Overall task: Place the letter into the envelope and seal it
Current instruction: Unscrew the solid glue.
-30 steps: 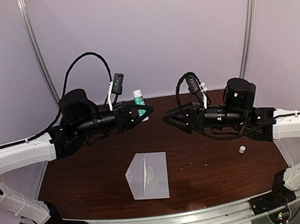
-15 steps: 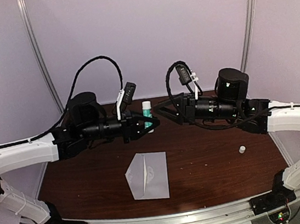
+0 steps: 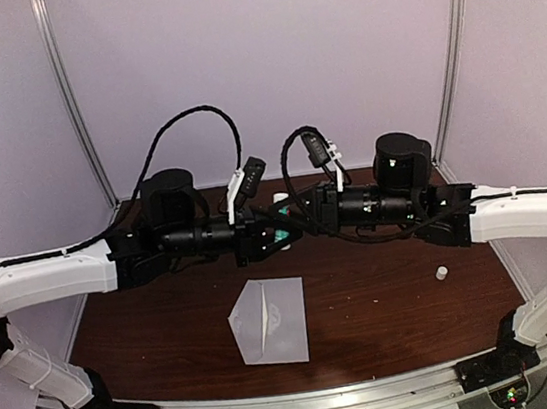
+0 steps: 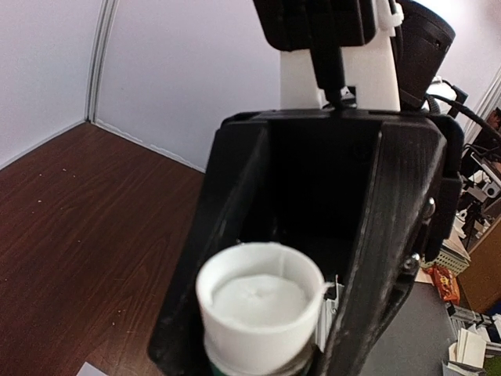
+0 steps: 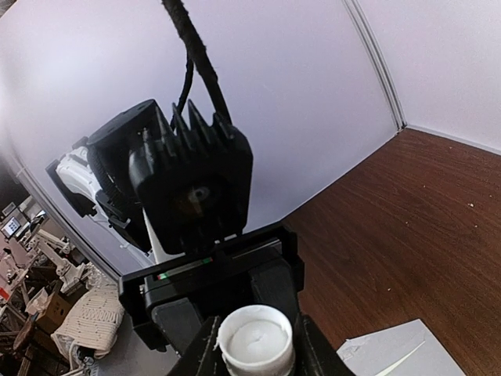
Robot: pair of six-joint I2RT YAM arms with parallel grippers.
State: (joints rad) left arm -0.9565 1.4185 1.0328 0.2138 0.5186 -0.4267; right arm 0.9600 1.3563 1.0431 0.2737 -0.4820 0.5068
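The left fingers (image 3: 269,244) are clenched on a glue stick (image 4: 262,309) and hold it raised above the middle of the dark wooden table (image 3: 168,319), with the teal lower part of the tube at their tips and its white upper end standing free. The tube is uncapped, and the left wrist view shows white glue filling it almost to the rim. Below and slightly nearer, the envelope (image 3: 281,319) lies flat on the table with its triangular flap open and pointing left. It is well apart from both arms, and I cannot tell whether the letter is inside it. From the other side the right fingers (image 5: 196,356) reach in level and meet the left arm head-on, one finger close on either side of the stick's white top. Whether they are pressing on it or are just short of it cannot be told. Farther right, a small white cap (image 3: 442,271) sits alone on the table, under the right arm.
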